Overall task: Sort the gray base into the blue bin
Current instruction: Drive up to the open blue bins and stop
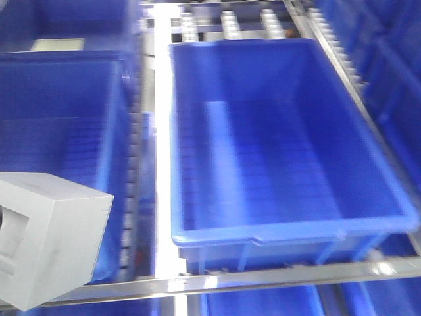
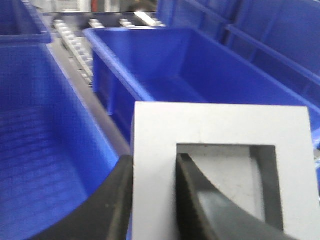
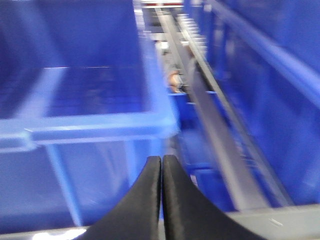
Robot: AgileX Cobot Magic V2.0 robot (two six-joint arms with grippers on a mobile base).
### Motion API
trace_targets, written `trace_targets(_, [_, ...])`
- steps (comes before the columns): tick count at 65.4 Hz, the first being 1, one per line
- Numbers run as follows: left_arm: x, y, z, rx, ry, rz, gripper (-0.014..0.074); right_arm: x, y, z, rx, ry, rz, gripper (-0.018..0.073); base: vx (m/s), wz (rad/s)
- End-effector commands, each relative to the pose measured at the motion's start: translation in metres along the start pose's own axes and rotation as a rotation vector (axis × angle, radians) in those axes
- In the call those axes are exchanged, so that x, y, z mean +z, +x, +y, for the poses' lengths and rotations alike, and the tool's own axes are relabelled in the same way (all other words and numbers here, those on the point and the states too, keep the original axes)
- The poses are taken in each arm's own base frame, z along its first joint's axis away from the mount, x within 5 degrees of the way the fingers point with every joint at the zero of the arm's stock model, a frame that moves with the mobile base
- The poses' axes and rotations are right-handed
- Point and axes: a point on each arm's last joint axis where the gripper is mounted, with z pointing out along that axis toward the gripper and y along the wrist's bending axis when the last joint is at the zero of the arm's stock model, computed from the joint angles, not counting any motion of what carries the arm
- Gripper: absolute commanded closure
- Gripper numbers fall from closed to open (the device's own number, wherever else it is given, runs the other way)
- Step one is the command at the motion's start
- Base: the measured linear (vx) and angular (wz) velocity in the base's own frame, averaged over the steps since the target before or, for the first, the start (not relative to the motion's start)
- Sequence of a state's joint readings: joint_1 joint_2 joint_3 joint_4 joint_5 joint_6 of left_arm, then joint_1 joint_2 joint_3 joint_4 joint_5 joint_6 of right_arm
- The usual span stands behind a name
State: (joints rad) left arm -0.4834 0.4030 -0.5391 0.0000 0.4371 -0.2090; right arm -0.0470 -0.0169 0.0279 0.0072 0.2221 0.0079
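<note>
— What is seen in the middle?
— The blue bin [image 1: 283,231] is set there, and another bin [image 1: 59,118] is placed to its left.
— Where is the gray block found?
— The gray block [image 1: 49,237] is held up at the near left, outside the blue bin and apart from it.
— How is it gripped?
— One wall is clamped by the left gripper [image 2: 154,165], with one finger outside and one inside the recess. The right gripper [image 3: 161,159] is seen with its fingers pressed together.
</note>
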Motion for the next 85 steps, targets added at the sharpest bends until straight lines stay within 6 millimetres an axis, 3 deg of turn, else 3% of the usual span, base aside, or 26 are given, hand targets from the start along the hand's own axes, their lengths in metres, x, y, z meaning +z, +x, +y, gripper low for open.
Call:
trace_targets(1, [-0.0036, -0.0181, -0.0041, -0.017, 0.032, -0.129, 0.0594, -0.0001, -0.0064, 0.0000, -0.015, 0.001, -0.073, 0.0564, 0.05, 0.42])
trace_targets(85, [-0.0036, -0.0181, -0.0041, -0.017, 0.032, -0.129, 0.0594, -0.0001, -0.0064, 0.0000, -0.015, 0.001, -0.073, 0.0564, 0.07, 0.07])
